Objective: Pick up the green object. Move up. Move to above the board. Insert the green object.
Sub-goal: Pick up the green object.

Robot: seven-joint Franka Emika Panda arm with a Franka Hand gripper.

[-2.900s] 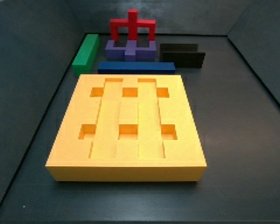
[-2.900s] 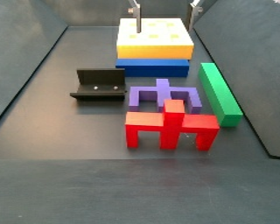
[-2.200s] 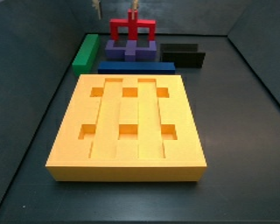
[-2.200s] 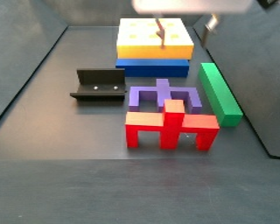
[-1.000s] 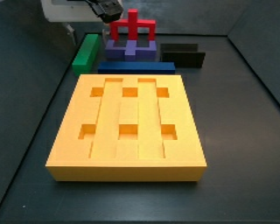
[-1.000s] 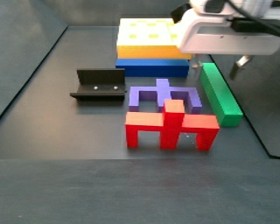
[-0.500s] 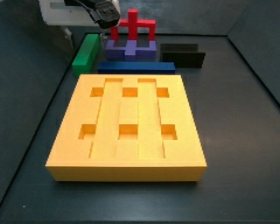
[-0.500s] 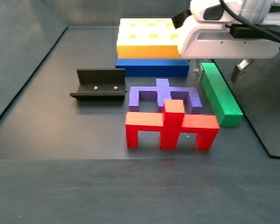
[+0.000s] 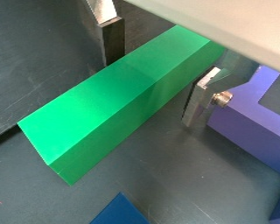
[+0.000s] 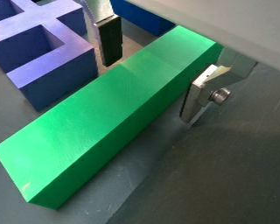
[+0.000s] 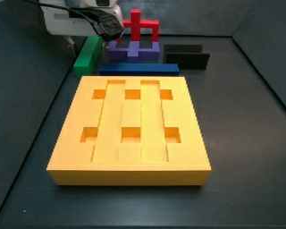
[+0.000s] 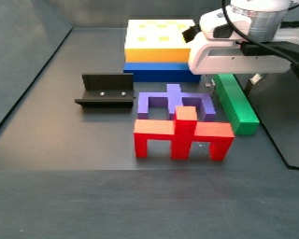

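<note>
Wrist views both show the hand (image 9: 157,66) spread open, its silver fingers (image 10: 108,39) flanking the green object (image 10: 108,109) with gaps on each side, not yet touching. The green object lies flat on the dark counter (image 12: 64,187) beside the purple piece (image 12: 177,103), well apart from the board's (image 11: 130,130) holes. It looks rigid, smooth-faced and probably light, so it should not deform, though the slick faces could slip. Clamping across the narrow width near mid-length seems best, since a grip toward one end would likely let the long bar tip.
</note>
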